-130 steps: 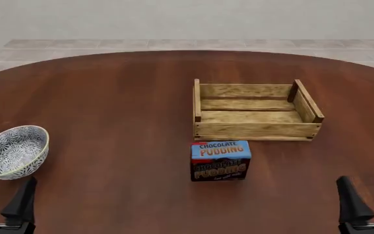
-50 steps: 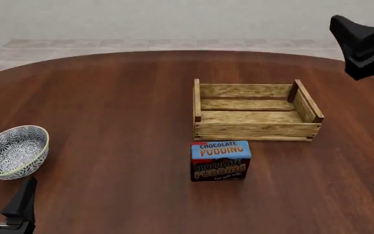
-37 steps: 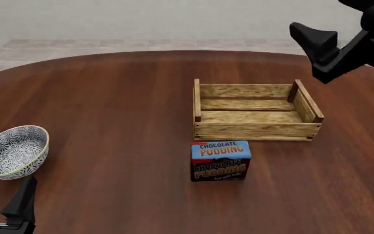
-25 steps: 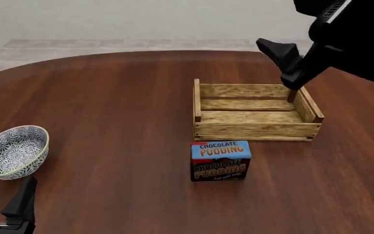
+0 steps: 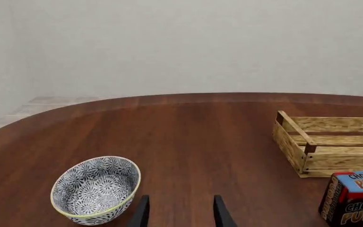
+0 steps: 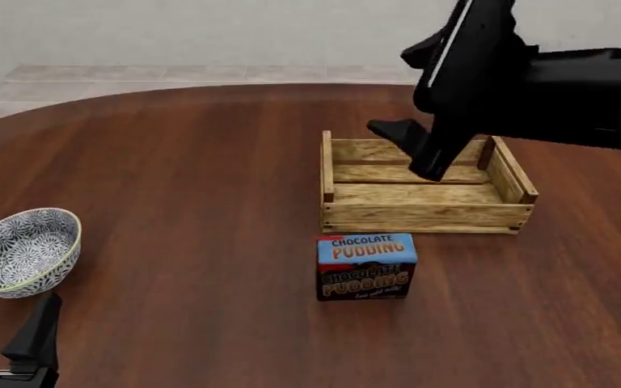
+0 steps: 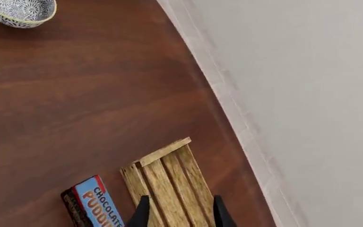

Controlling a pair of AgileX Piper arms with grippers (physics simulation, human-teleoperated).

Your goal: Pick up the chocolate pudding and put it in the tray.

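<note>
The chocolate pudding carton (image 6: 365,267) stands upright on the table just in front of the tray (image 6: 427,217), apart from it. It also shows in the left wrist view (image 5: 355,198) and the right wrist view (image 7: 93,205). The tray, a wooden slat crate, shows in the left wrist view (image 5: 289,144) and the right wrist view (image 7: 166,182). My right gripper (image 6: 403,152) hangs open and empty above the middle of the tray's far half, well above the carton; its fingers (image 7: 142,213) show a clear gap. My left gripper (image 6: 3,335) is open and empty at the near left edge, far from the carton.
A blue-white patterned bowl (image 6: 22,250) sits at the near left of the round brown table (image 6: 181,162), just ahead of my left gripper. It shows in the left wrist view (image 5: 96,189) and the right wrist view (image 7: 19,10). The right arm's black body covers the tray's far right.
</note>
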